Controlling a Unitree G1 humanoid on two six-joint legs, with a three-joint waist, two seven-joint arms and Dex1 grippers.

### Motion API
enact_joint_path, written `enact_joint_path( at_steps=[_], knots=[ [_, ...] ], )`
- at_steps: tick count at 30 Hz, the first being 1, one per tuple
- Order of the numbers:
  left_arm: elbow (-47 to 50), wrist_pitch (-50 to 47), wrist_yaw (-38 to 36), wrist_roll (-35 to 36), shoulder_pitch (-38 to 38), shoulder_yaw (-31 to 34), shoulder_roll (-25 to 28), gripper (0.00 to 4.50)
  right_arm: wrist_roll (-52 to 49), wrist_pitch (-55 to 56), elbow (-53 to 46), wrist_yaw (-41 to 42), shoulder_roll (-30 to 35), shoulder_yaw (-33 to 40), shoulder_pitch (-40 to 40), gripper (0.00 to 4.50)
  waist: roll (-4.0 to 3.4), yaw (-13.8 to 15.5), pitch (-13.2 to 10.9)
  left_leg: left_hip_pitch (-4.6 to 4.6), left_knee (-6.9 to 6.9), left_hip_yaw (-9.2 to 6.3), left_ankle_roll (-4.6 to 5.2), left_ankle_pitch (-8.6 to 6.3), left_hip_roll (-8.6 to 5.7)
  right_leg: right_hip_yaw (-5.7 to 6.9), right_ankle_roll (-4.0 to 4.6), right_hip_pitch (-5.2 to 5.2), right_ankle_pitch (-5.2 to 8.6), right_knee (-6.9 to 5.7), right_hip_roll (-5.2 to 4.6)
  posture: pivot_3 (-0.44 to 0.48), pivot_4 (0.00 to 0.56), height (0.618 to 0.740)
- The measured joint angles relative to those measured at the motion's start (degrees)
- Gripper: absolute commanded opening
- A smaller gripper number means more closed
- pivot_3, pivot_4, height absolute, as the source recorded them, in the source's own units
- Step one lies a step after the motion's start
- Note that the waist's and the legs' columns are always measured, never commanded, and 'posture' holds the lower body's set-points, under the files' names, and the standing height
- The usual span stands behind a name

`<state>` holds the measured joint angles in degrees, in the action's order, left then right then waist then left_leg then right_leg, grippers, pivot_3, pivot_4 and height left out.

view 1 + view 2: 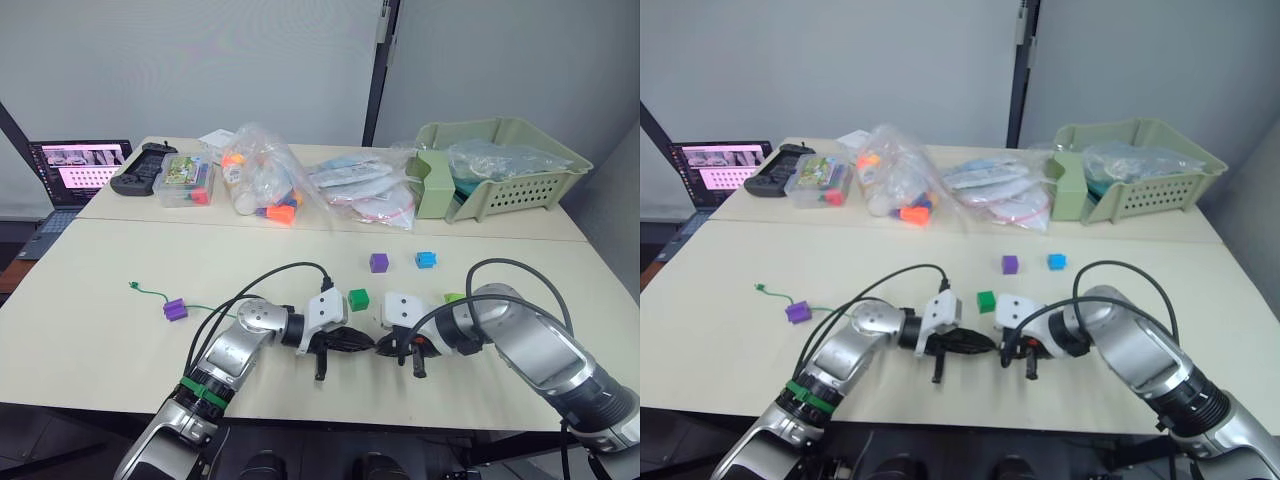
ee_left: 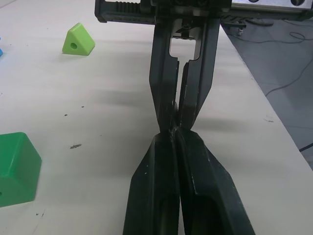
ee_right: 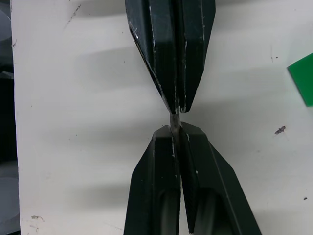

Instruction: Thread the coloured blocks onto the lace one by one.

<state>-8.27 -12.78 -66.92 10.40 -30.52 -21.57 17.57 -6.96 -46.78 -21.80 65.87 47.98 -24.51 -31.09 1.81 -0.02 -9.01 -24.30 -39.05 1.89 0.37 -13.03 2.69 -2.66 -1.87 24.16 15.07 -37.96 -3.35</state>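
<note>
My left gripper and right gripper meet tip to tip low over the table's front middle, both shut. The lace's pale stiff tip bridges the two sets of fingertips. The thin green lace runs from its knotted end at the left through a purple block, then passes under my left arm. A dark green block sits just behind the grippers. Farther back lie a purple block and a blue block. A lime green block peeks out behind my right arm.
At the back stand a pale green basket, clear bags of toy pieces, a clear box, a black controller and a laptop. The table's front edge lies close below the grippers.
</note>
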Motion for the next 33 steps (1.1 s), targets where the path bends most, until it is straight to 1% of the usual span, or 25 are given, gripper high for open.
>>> enact_joint_path(
  at_steps=[1, 2, 3, 4, 8, 20, 24, 27, 33],
  knots=[
    [-0.13, 0.05, 0.01, -0.10, -0.06, 0.00, -0.04, 0.11, -0.01, -0.03, 0.00, -0.03, 0.05, 0.00, 0.00, 0.00, 0.00, 0.00, 0.00, 0.00, 0.00, 0.00, 0.00, 0.00, 0.00, 0.00, 0.00, 0.00, 0.00, 0.00, 0.00, 0.000, 0.150, 0.732],
    [-0.27, 0.12, 0.02, -0.19, -0.09, 0.00, -0.10, 0.32, -0.03, -0.05, 0.00, -0.07, 0.15, 0.00, 0.00, 0.00, 0.00, -0.01, 0.00, 0.00, 0.00, 0.00, 0.00, 0.00, 0.00, 0.00, 0.00, 0.00, 0.00, 0.00, 0.00, 0.000, 0.150, 0.732],
    [-0.33, 0.02, 0.03, -0.18, -0.09, 0.03, -0.29, 0.64, -0.04, -0.05, 0.00, -0.11, 0.29, 0.00, 0.00, 0.00, 0.00, -0.01, 0.00, 0.00, 0.00, 0.00, 0.00, 0.00, 0.00, 0.00, 0.00, 0.00, 0.00, 0.00, 0.00, 0.000, 0.150, 0.732],
    [-0.34, -0.23, -0.08, -0.02, -0.08, 0.00, -0.47, 0.87, -0.08, -0.05, -0.03, -0.22, 0.34, 0.04, 0.00, 0.00, 0.00, -0.01, 0.00, 0.00, 0.00, 0.00, 0.00, 0.00, 0.00, 0.00, 0.00, 0.00, 0.00, 0.00, 0.00, 0.000, 0.150, 0.732],
    [-0.12, -0.98, -0.45, 0.24, -0.06, -0.12, -0.71, 2.18, -0.22, -0.05, -0.08, -0.54, 0.37, 0.05, 0.00, 0.00, 0.00, -0.02, 0.00, 0.00, 0.00, 0.00, 0.00, 0.00, 0.00, 0.00, 0.00, 0.00, 0.00, 0.00, 0.00, 0.000, 0.150, 0.732],
    [-0.02, -0.90, -0.08, -0.53, -0.06, -0.79, -0.46, 2.18, -0.93, -0.05, -0.11, -0.90, 0.58, 0.04, -0.01, 0.00, 0.00, -0.01, 0.00, 0.00, 0.00, 0.00, 0.00, 0.00, 0.00, 0.00, 0.00, 0.00, 0.00, 0.00, 0.00, 0.000, 0.150, 0.732],
    [-0.14, -0.90, 0.01, -1.26, -0.07, -1.15, -0.46, 1.03, -1.03, -0.06, -0.13, -0.97, 0.59, 0.04, -0.01, 0.00, 0.00, -0.01, 0.00, 0.00, 0.00, 0.00, 0.00, 0.00, 0.00, 0.00, 0.00, 0.00, 0.00, 0.00, 0.00, 0.000, 0.150, 0.732],
    [-0.17, -0.90, 0.30, -1.27, -0.07, -1.02, -0.69, 0.06, -1.16, -0.10, -0.34, -0.75, 0.74, 0.03, 0.00, 0.00, 0.00, -0.01, 0.00, 0.00, 0.00, 0.00, 0.00, 0.00, 0.00, 0.00, 0.00, 0.00, 0.00, 0.00, 0.00, 0.000, 0.150, 0.732],
    [-0.17, -0.89, -0.01, -1.26, -0.09, -1.01, -0.82, 0.02, -1.14, -0.11, -0.73, -0.65, 0.87, -0.05, 0.00, 0.00, 0.00, 0.00, 0.00, 0.00, 0.00, -0.01, 0.00, 0.00, 0.00, 0.00, 0.00, 0.00, 0.00, 0.00, 0.00, 0.000, 0.150, 0.732]
  ],
)
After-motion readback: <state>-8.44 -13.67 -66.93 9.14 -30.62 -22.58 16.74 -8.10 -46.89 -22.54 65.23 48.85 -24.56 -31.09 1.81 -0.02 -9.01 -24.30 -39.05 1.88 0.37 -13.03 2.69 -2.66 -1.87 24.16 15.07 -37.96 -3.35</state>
